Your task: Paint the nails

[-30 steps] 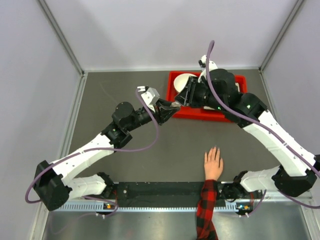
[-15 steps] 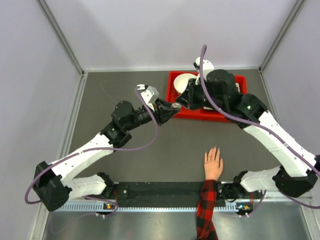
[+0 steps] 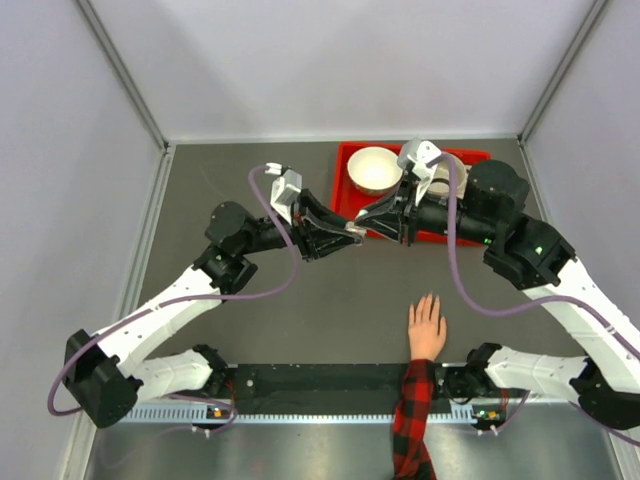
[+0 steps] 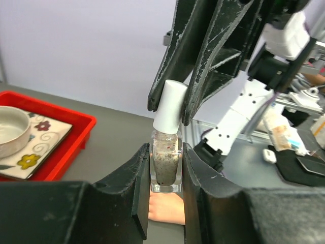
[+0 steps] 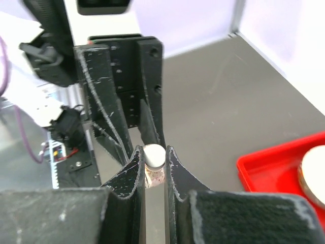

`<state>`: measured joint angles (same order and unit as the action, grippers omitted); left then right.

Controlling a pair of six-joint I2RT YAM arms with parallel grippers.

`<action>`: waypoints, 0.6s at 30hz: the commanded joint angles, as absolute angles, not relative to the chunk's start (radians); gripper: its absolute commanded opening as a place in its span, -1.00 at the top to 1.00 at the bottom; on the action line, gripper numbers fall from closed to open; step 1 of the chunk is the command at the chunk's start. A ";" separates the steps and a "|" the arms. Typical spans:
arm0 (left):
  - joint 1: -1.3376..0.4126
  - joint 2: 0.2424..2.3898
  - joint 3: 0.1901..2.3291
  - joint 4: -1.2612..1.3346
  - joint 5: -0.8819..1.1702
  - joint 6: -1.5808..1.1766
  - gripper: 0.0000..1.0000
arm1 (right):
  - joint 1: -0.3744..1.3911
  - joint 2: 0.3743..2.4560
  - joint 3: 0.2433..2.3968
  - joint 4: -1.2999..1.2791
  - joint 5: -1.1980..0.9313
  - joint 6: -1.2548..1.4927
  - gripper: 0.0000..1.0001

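In the middle, my left gripper (image 4: pixel 166 152) clamps the bottle (image 4: pixel 166 170). My right gripper (image 5: pixel 154 155) pinches its cap (image 4: pixel 170 107). The nails (image 3: pixel 428 300) lie nearer and rightward, closest to my right arm.

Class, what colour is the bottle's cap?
White cap on the bottle, clearest in left wrist view.

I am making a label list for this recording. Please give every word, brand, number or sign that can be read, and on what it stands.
No text can be read.
Polish bottle: no label shows.
Plate in the red tray: only painted flowers.
Clutter past the table edge: too blurred to read.
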<state>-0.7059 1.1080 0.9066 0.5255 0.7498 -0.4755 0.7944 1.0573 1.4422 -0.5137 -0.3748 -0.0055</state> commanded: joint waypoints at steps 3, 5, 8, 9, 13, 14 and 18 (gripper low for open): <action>-0.699 1.072 0.885 0.650 0.856 -0.534 1.00 | 0.756 1.005 1.413 -0.402 -0.554 -0.035 1.00; -0.701 1.081 0.891 0.650 0.896 -0.541 1.00 | 0.746 0.994 1.404 -0.397 -0.612 -0.055 1.00; -0.699 1.097 0.894 0.669 0.955 -0.560 1.00 | 0.721 1.009 1.419 -0.431 -0.697 -0.078 1.00; -0.699 1.098 0.894 0.672 0.968 -0.561 1.00 | 0.716 1.011 1.423 -0.439 -0.724 -0.086 1.00; -0.699 1.091 0.893 0.644 0.968 -0.543 1.00 | 0.712 1.017 1.428 -0.457 -0.746 -0.091 1.00; -0.699 1.091 0.893 0.641 0.966 -0.537 1.00 | 0.712 1.019 1.431 -0.459 -0.741 -0.091 1.00; -0.699 1.095 0.911 0.571 0.936 -0.500 1.00 | 0.712 1.023 1.440 -0.471 -0.689 -0.081 1.00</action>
<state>-0.7017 1.1038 0.8902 0.5808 0.9352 -0.5365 0.7231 1.0218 1.4025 -0.4805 -0.6949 -0.0677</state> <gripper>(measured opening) 0.313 0.082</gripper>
